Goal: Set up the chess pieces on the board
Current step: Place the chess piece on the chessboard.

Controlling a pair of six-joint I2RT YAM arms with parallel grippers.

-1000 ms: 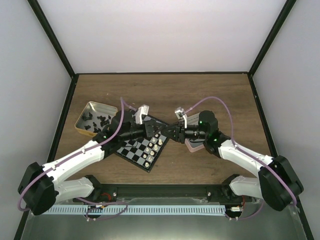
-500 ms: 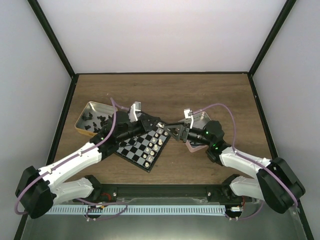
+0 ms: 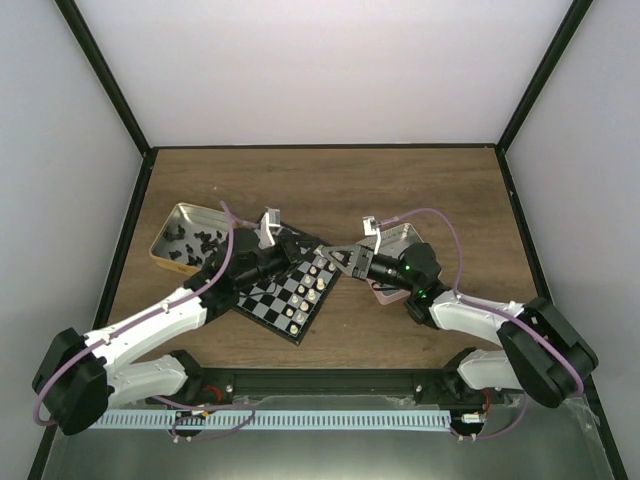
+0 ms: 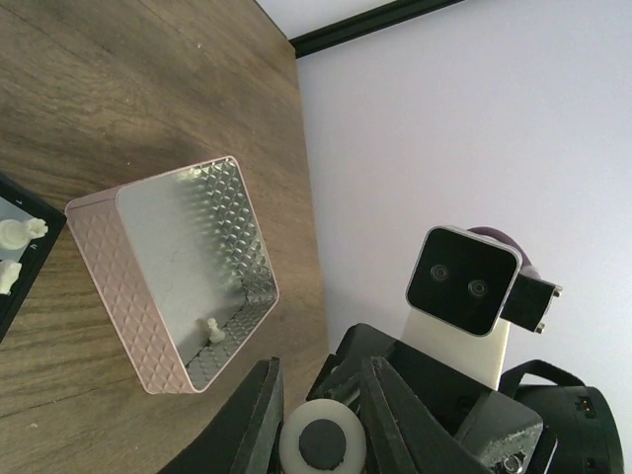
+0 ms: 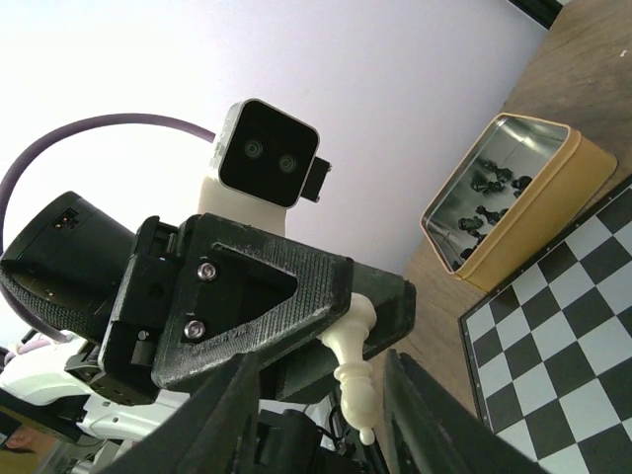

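My left gripper (image 4: pixel 321 415) is shut on the round base of a cream-white chess piece (image 5: pixel 354 370), held level in the air above the board's far right corner. My right gripper (image 5: pixel 326 400) faces it head-on, open. Its two fingers stand on either side of the piece's slim top without touching it. The grippers meet near the board (image 3: pixel 268 300), where several cream pieces (image 3: pixel 310 285) stand along its right edge. The board's corner (image 4: pixel 12 267) with two cream pieces shows in the left wrist view.
A gold tin (image 3: pixel 180 235) with black pieces sits left of the board, also in the right wrist view as the gold tin (image 5: pixel 504 202). The pink tray (image 4: pixel 168 286), right of the board, holds one cream pawn (image 4: pixel 209 331). The right arm covers most of the pink tray (image 3: pixel 400 236).
The right gripper opened, drew back to the right, then came in again around the piece's top. The left gripper kept its hold and shifted slightly left.
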